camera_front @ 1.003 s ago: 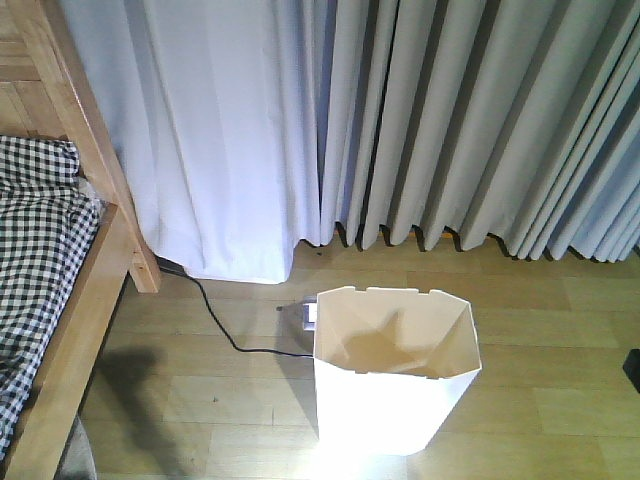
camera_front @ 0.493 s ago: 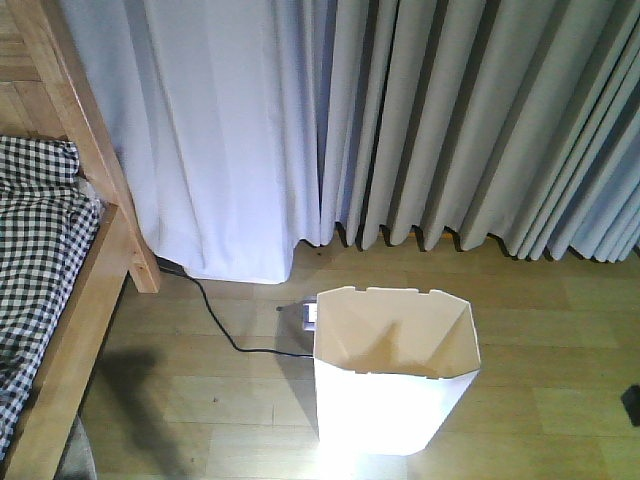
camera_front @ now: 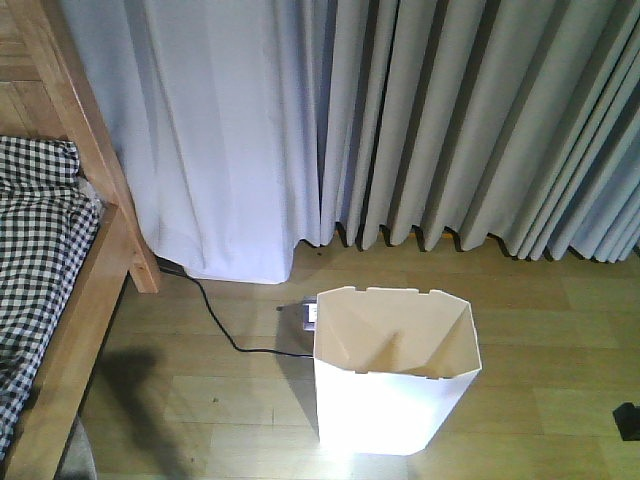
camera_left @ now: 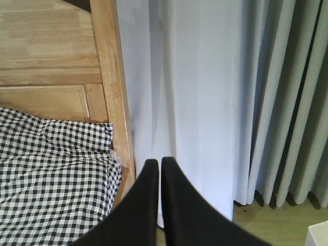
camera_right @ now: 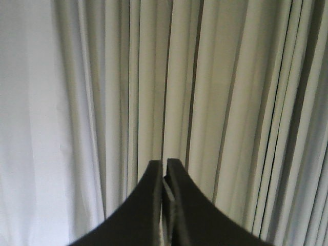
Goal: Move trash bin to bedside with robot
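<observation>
The white faceted trash bin point(camera_front: 395, 370) stands upright on the wood floor in the front view, right of centre, apart from the bed. The bed point(camera_front: 62, 330), with its light wooden frame and black-and-white checked bedding point(camera_front: 35, 250), fills the left edge. In the left wrist view my left gripper point(camera_left: 159, 163) is shut with nothing in it, held in the air before the bed post point(camera_left: 114, 87) and curtain; a white corner of the bin point(camera_left: 320, 234) shows at bottom right. My right gripper point(camera_right: 164, 164) is shut and empty, facing the pleated curtain. A dark bit of the right arm point(camera_front: 628, 420) shows at the front view's right edge.
Long grey-white curtains point(camera_front: 400, 120) hang along the whole back wall to the floor. A black cable point(camera_front: 215, 318) runs over the floor from the bed post to a small socket block point(camera_front: 309, 315) just behind the bin.
The dark arm part at the right edge of the front view has dropped lower. The bin and bed have stayed put.
</observation>
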Controlling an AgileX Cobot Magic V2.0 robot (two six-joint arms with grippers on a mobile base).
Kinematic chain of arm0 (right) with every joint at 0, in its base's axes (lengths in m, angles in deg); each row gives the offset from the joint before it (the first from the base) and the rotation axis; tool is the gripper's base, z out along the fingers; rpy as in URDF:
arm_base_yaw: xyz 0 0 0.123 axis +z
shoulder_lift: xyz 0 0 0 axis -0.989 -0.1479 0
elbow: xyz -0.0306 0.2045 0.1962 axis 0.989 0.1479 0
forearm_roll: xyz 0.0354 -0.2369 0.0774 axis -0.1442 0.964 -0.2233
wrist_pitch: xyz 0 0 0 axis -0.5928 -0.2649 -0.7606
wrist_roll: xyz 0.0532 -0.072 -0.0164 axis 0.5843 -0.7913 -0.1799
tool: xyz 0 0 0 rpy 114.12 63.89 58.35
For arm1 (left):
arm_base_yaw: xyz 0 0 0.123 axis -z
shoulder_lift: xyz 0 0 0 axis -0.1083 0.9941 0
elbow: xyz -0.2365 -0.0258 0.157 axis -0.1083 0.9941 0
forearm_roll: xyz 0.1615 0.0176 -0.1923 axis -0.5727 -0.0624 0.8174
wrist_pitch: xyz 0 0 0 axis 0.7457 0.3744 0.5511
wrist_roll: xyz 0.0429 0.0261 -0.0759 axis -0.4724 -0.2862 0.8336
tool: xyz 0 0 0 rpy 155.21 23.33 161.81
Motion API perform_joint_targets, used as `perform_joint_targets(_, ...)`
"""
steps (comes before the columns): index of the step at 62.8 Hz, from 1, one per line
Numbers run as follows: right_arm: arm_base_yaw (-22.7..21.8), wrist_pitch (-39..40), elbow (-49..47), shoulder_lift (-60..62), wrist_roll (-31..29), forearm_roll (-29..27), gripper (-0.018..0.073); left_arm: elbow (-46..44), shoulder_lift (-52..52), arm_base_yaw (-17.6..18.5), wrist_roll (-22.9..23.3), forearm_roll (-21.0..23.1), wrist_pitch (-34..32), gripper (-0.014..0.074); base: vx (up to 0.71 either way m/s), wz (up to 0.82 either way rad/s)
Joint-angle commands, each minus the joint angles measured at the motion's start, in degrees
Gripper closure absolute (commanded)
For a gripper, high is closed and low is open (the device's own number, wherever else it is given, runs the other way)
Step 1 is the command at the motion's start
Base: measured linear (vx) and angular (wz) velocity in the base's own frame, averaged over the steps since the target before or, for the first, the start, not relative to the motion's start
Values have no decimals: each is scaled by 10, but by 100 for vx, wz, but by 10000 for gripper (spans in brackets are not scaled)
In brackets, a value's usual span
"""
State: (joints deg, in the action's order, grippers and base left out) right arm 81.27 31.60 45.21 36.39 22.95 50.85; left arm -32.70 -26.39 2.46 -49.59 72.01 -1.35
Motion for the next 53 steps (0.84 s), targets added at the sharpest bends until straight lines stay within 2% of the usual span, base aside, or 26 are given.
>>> perform_joint_targets(1,-4,46,4,7,-1,-1,569,11,-8,-1,0,2,-41,603,0,0)
perform_joint_targets(53,-4,46,4,6,-1,0,569,11,-8,-1,0,2,-41,603,0,0)
